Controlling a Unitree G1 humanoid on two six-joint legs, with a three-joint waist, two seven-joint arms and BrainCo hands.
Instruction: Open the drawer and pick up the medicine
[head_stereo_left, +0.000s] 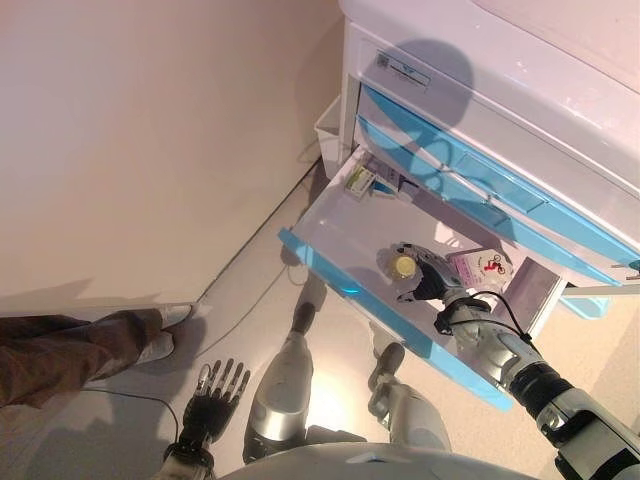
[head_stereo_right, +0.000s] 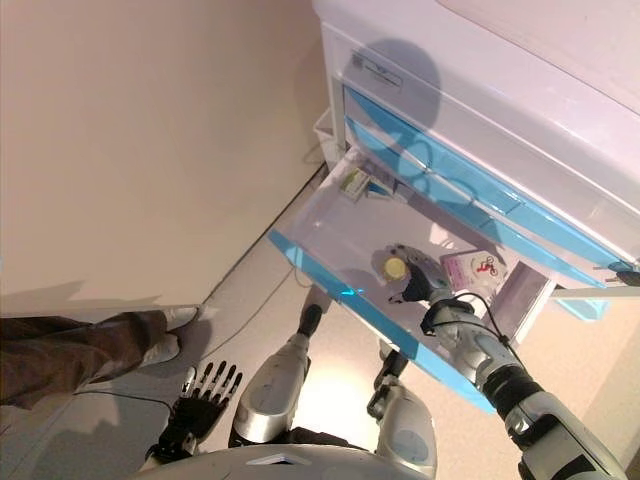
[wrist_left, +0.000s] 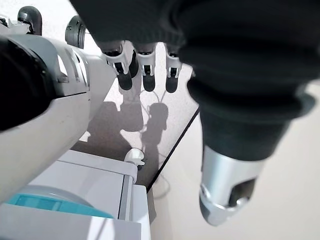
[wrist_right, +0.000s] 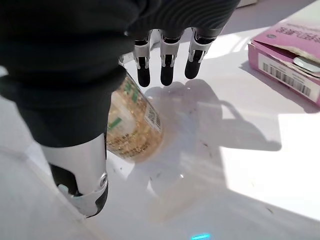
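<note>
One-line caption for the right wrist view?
Right hand in the open drawer, fingers and thumb either side of a medicine bottle, pink box nearby.

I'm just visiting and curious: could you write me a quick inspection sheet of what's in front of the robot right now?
Surface: open drawer of a white cabinet, white floor inside.
Job's things: medicine bottle with a yellow cap, standing in the drawer.
Clutter: pink box beside the bottle; small boxes at the drawer's back.
Hands: right hand at the bottle, fingers straight, not closed on it; left hand open, hanging idle.
Cables: one on the floor near the left hand, one looped at the right wrist.
Surroundings: a person's leg by the wall.
</note>
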